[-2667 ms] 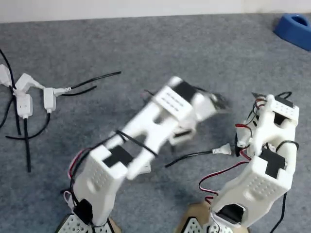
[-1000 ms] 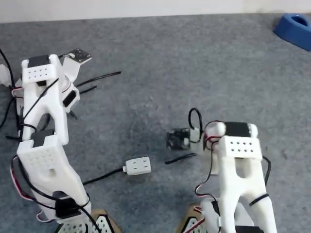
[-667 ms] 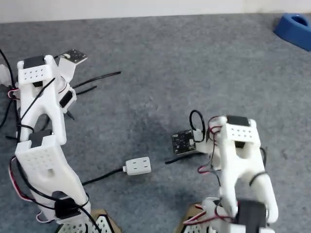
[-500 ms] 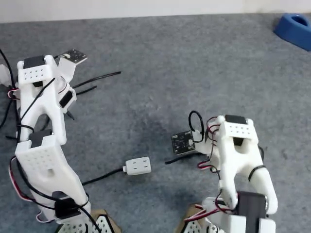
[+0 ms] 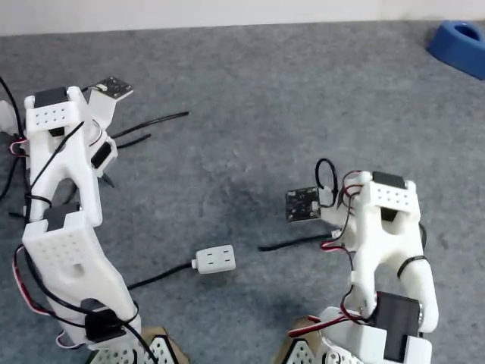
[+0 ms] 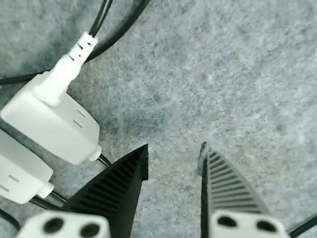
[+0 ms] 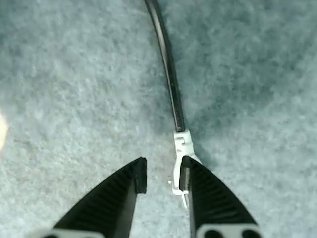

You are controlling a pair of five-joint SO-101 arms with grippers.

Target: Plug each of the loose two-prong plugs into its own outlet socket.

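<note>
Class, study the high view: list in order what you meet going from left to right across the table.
left arm → white outlet socket → right arm → blue object

Grey, felt-like table top [image 5: 250, 98]. Near the front middle a white outlet block [image 5: 215, 259] lies flat, its black cord [image 5: 155, 277] trailing toward the left arm's base. By the right arm a second black cord [image 5: 292, 243] ends in a small white two-prong plug [image 7: 182, 145], lying on the felt. Far left: two white adapter blocks [image 6: 52, 121] side by side among loose black leads [image 5: 151, 121]. Blue object [image 5: 458, 44] at the far right corner
</note>
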